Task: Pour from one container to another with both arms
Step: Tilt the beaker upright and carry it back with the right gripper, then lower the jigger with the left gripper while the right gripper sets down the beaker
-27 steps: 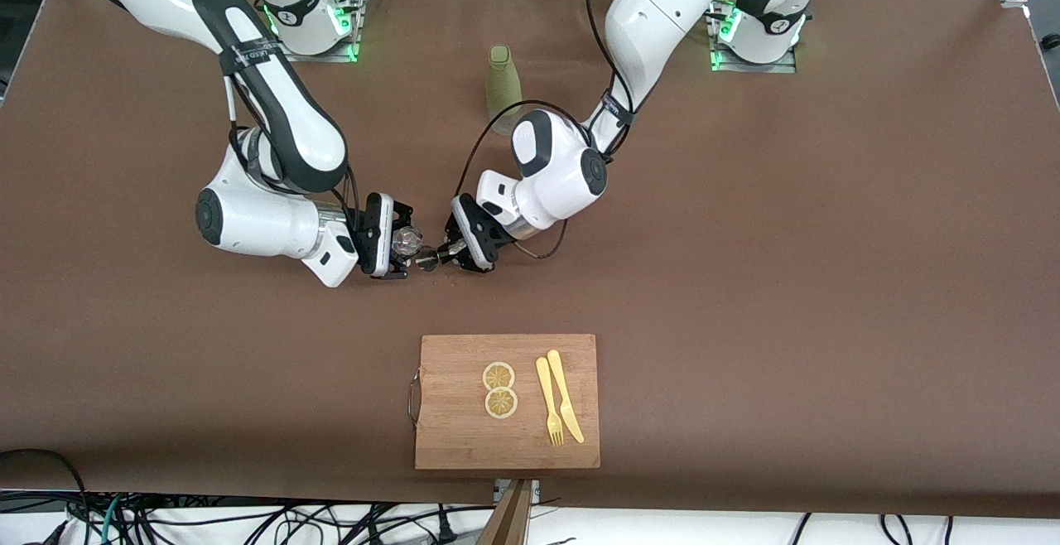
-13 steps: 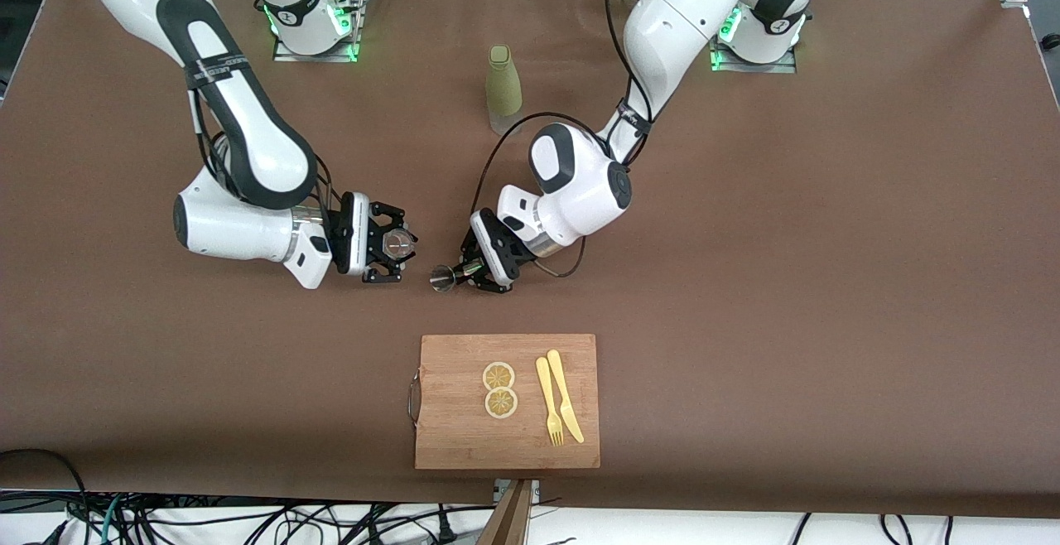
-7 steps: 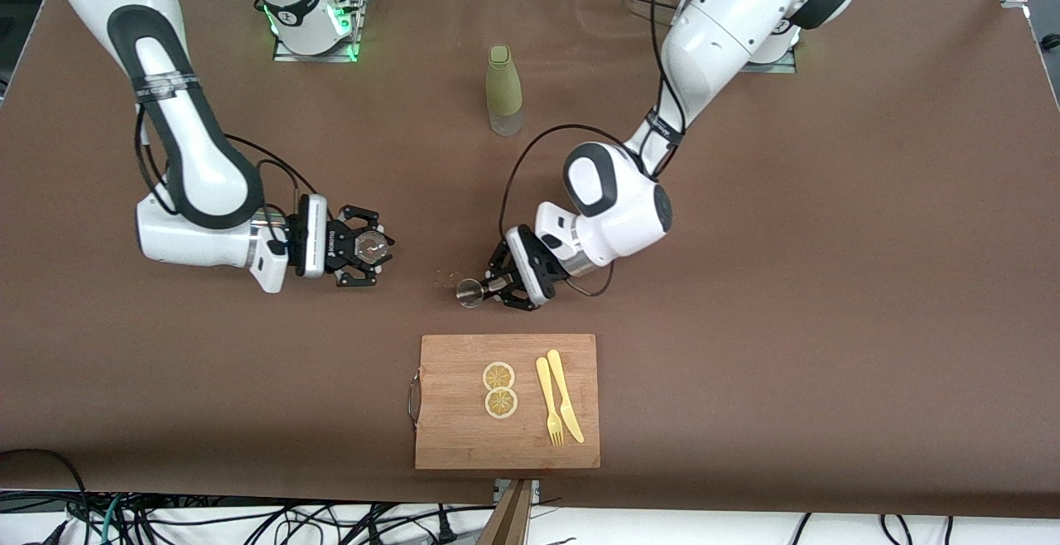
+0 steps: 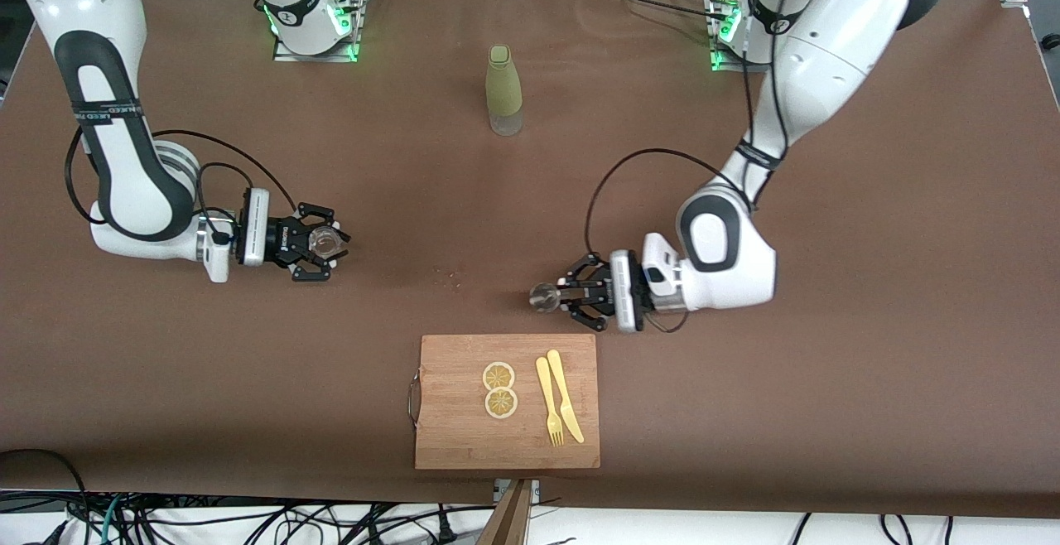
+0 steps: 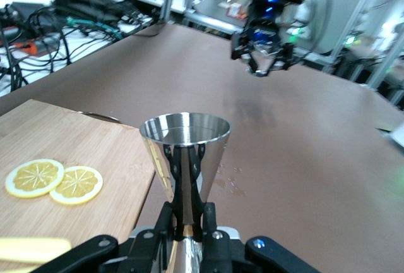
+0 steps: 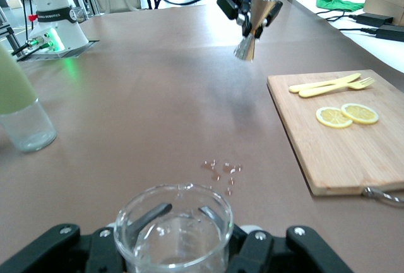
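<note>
Jigger sits clamped at its waist in the left gripper, over the table just above the board; lower cone partly visible. Right gripper clasps the glass cup. Legible writing: 'FRANKA ROBOTICS' on an arm's base.

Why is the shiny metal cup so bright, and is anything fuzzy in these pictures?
Left wrist view: the jigger held in the left gripper mirrors the room's light in bright streaks; the yellow cutlery at the edge is blurred. Right wrist view: the glass cup in the right gripper catches small glints. Front view: soft shadows lie under both arms on the table.
</note>
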Robot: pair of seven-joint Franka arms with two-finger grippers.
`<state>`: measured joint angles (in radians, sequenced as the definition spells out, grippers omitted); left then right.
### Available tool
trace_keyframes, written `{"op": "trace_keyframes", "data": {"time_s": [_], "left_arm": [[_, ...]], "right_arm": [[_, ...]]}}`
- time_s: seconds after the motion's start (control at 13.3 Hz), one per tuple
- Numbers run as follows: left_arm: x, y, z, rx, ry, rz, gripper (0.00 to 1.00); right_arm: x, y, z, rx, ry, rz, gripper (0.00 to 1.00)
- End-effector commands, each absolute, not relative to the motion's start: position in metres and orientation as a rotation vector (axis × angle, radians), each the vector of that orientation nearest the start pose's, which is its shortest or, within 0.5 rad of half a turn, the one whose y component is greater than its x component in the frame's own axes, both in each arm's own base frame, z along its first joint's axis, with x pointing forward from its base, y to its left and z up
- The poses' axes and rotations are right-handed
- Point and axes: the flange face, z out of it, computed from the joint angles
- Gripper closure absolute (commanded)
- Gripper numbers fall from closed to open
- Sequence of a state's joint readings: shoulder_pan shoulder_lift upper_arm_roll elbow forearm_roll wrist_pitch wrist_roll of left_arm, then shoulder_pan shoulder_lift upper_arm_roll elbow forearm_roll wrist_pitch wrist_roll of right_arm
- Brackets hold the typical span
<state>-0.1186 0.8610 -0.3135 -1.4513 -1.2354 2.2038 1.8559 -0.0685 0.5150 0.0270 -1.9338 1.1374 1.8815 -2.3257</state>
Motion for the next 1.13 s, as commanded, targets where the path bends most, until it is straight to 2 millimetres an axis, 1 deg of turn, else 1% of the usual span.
{"op": "trace_keyframes", "data": {"time_s": [0.0,0.15,0.23,0.38,0.45,0.6,0.83,0.9,1.05], "left_arm": [[0.662,-0.252,0.207,1.509,-1.353,0.781,1.0],[0.663,-0.208,0.197,1.425,-1.43,0.762,1.0],[0.663,-0.184,0.194,1.382,-1.464,0.749,1.0],[0.657,-0.146,0.191,1.274,-1.535,0.726,1.0],[0.653,-0.122,0.189,1.231,-1.563,0.706,1.0],[0.644,-0.076,0.181,1.152,-1.642,0.664,1.0],[0.624,-0.004,0.155,1.067,-1.698,0.634,1.0],[0.618,0.016,0.151,1.056,-1.721,0.617,1.0],[0.607,0.047,0.141,1.032,-1.746,0.588,1.0]], "right_arm": [[0.578,0.018,0.208,-1.487,-1.533,-0.9,0.71],[0.566,-0.01,0.193,-1.469,-1.519,-0.919,0.71],[0.559,-0.02,0.185,-1.459,-1.521,-0.93,0.71],[0.545,-0.04,0.17,-1.447,-1.508,-0.943,0.71],[0.539,-0.049,0.162,-1.446,-1.505,-0.954,0.71],[0.527,-0.065,0.15,-1.445,-1.495,-0.975,0.71],[0.511,-0.086,0.132,-1.43,-1.456,-1.002,0.71],[0.508,-0.092,0.13,-1.431,-1.444,-1.024,0.7],[0.503,-0.107,0.125,-1.441,-1.432,-1.045,0.68]]}}
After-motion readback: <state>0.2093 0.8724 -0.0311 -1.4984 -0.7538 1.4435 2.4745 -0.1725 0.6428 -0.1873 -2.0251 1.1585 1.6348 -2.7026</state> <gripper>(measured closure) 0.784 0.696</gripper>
